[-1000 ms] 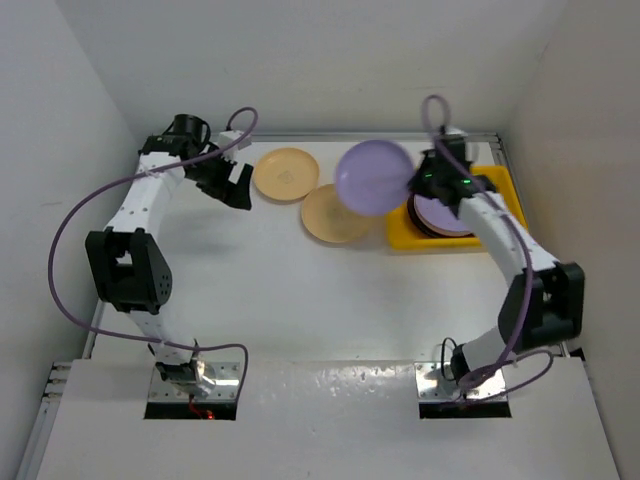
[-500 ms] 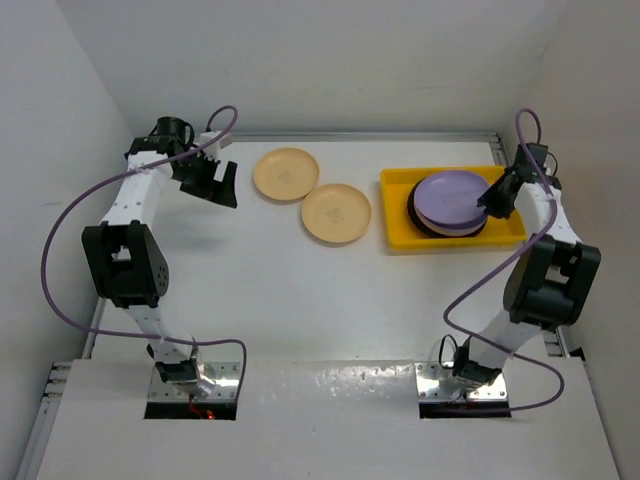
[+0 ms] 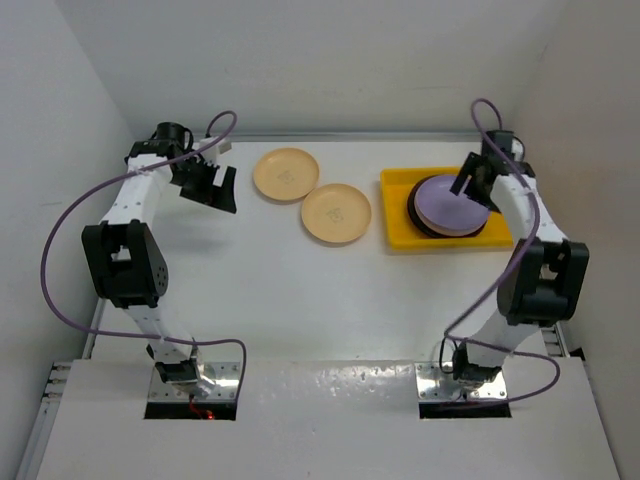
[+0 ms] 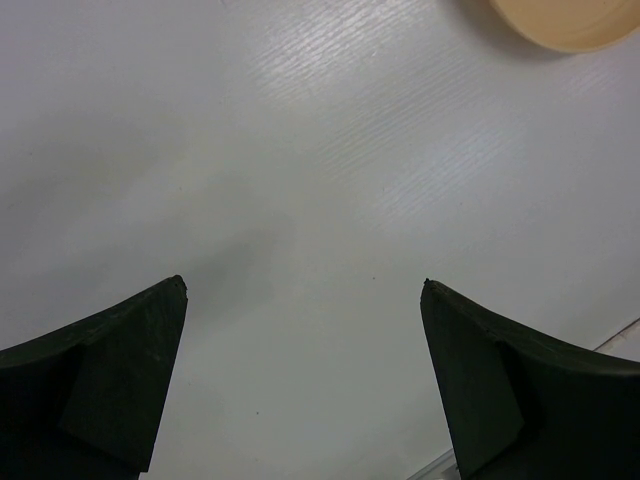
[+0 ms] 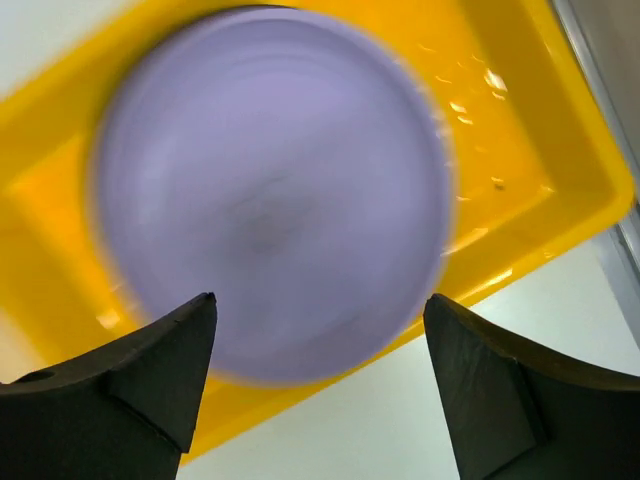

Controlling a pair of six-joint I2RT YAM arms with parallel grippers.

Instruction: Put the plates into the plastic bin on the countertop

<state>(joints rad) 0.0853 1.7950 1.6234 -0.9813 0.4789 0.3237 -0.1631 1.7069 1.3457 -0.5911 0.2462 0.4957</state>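
The yellow plastic bin (image 3: 395, 205) sits at the back right of the white countertop (image 3: 300, 290). A stack of plates lies in it, with a lavender plate (image 3: 448, 203) on top and dark rims below. My right gripper (image 3: 472, 187) hovers open above the stack's far right edge, holding nothing. In the right wrist view the lavender plate (image 5: 270, 190) is blurred inside the bin (image 5: 520, 150), beyond the gripper (image 5: 320, 300). Two pale orange plates (image 3: 286, 173) (image 3: 336, 213) lie left of the bin. My left gripper (image 3: 215, 185) stands open over bare countertop, left of them.
White walls close in the countertop at the back and both sides. The left wrist view shows bare white surface between the gripper (image 4: 303, 287) fingers and an orange plate's edge (image 4: 565, 25) at the top right. The counter's metal edge (image 3: 500, 140) runs just behind the bin.
My right gripper carried the lavender plate from above the counter to the bin, set it on the stack and opened. It then shifted slightly left. The left arm drew back a little to the left.
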